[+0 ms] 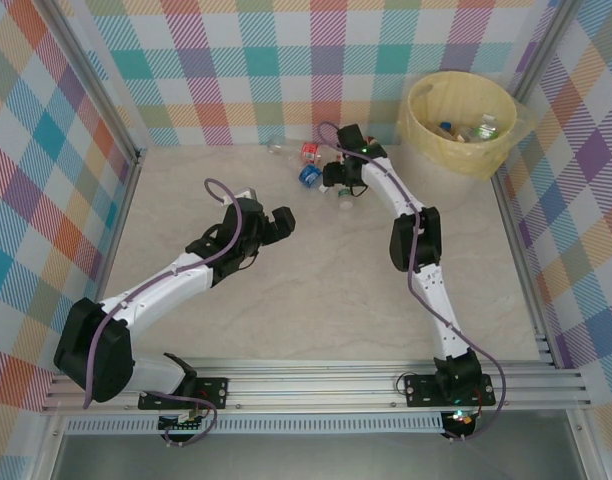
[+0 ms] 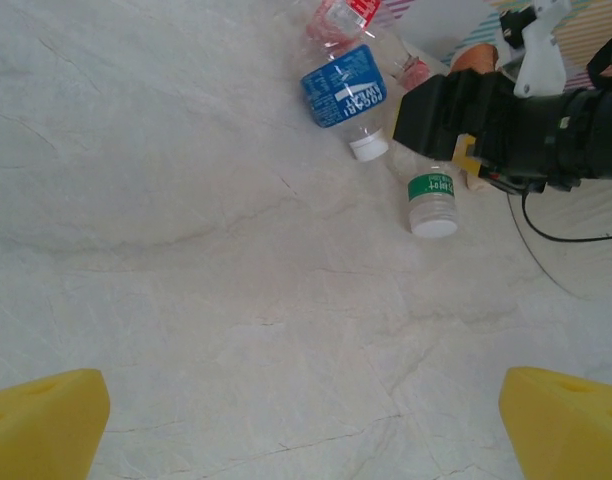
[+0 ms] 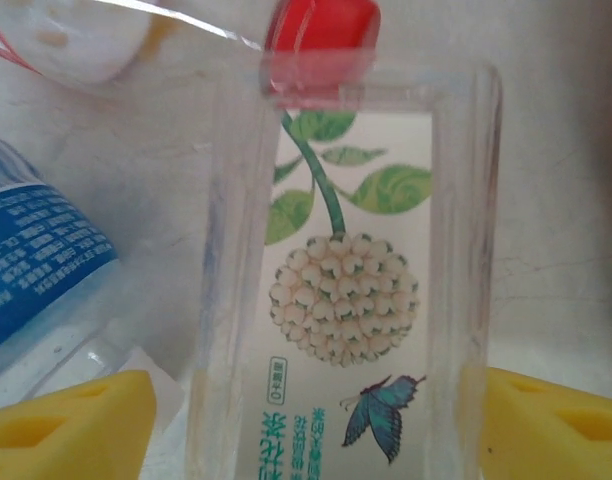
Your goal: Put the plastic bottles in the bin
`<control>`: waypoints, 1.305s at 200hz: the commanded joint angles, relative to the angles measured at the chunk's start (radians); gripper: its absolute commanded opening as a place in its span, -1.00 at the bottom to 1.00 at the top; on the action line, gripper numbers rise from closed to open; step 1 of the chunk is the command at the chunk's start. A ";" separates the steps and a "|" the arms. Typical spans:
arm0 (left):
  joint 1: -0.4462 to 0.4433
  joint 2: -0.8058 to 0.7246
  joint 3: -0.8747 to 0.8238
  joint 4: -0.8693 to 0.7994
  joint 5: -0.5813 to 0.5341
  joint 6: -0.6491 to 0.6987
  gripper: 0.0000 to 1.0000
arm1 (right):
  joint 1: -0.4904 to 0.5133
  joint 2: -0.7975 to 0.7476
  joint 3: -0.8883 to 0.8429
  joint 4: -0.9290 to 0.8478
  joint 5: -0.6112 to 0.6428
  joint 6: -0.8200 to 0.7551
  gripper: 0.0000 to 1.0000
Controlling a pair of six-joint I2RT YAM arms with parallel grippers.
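A clear flat bottle (image 3: 346,280) with a flower-and-butterfly label and a white cap (image 3: 321,30) lies between the yellow fingers (image 3: 76,425) of my right gripper (image 3: 316,430). The jaws stand open around it, the right finger at its edge and a small gap on the left. A blue-label bottle (image 3: 36,260) lies just left of it. My right gripper (image 1: 341,180) is low over the bottle cluster at the table's back. My left gripper (image 2: 306,420) hangs open and empty at mid-table (image 1: 276,225). The pale-yellow bin (image 1: 426,140) stands at the back right.
Loose bottles near the right gripper: blue-label (image 2: 343,88), green-label with white cap (image 2: 432,195), red-label (image 2: 341,18), and a clear one (image 1: 276,146) by the back wall. Some bottles (image 1: 476,128) lie inside the bin. Checkered walls enclose the table.
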 commanded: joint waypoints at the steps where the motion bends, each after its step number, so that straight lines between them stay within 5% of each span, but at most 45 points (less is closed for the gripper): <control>1: 0.012 0.006 0.005 -0.022 -0.018 -0.011 1.00 | 0.005 0.014 0.032 -0.029 0.082 0.007 0.49; 52: 0.012 0.001 0.000 -0.026 -0.018 -0.015 1.00 | 0.011 -0.090 -0.087 0.051 0.064 -0.009 0.14; 130: 0.012 -0.022 -0.019 0.006 -0.007 -0.017 1.00 | 0.010 -0.636 -0.547 0.327 -0.044 -0.157 0.02; 188: 0.012 0.002 -0.015 0.037 0.027 -0.030 1.00 | -0.051 -0.795 -0.461 0.292 -0.002 -0.252 0.04; 261: 0.013 -0.001 -0.014 0.034 0.034 -0.041 1.00 | -0.286 -0.687 -0.215 0.205 -0.052 -0.130 0.08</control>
